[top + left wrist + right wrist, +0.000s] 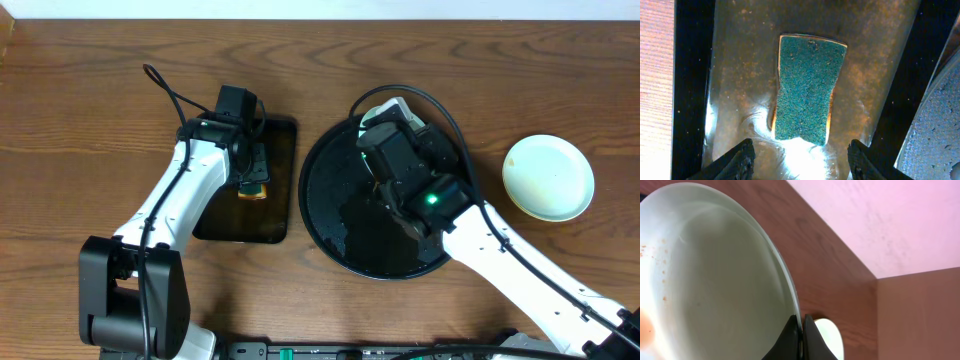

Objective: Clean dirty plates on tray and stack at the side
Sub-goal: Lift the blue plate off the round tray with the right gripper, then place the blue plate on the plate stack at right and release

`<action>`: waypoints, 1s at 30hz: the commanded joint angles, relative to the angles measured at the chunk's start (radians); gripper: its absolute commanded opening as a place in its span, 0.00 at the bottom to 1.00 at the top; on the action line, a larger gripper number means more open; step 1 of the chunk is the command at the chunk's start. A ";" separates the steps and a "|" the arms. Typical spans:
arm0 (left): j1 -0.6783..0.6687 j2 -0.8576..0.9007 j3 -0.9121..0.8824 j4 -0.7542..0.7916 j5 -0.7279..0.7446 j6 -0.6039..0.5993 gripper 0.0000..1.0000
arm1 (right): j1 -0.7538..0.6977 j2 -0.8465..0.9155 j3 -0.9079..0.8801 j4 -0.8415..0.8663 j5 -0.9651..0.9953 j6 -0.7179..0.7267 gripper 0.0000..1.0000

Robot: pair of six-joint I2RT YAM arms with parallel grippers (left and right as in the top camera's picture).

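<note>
My right gripper (801, 324) is shut on the rim of a pale mint plate (715, 280) with a few brown specks, holding it tilted on edge over the far part of the round black tray (330, 215). In the overhead view this plate (383, 107) peeks out from under my right wrist (395, 150). A pale yellow plate (548, 177) lies on the bare wood at the right, and also shows in the right wrist view (831, 339). My left gripper (801, 162) is open just above the green sponge (805, 87). A third plate is not in view.
The sponge (253, 190) lies in a wet rectangular black tray (280, 210) left of the round tray, whose rim shows in the left wrist view (940, 130). Water beads on the round tray. Bare wood tabletop (90, 140) surrounds both trays.
</note>
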 commanded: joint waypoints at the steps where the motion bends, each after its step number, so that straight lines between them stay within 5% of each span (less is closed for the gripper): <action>1: -0.004 -0.001 -0.004 0.001 -0.002 -0.006 0.61 | 0.009 -0.013 0.024 0.014 0.092 -0.006 0.01; 12: -0.004 -0.001 -0.004 0.000 -0.002 -0.007 0.61 | 0.019 -0.013 0.024 0.060 0.138 -0.022 0.01; 18: -0.004 -0.001 -0.004 0.000 -0.002 -0.007 0.61 | -0.044 -0.013 0.024 -0.006 -0.055 0.188 0.01; 30: -0.004 -0.001 -0.004 0.000 -0.002 -0.007 0.61 | -0.484 -0.013 0.024 -0.037 -0.337 0.388 0.01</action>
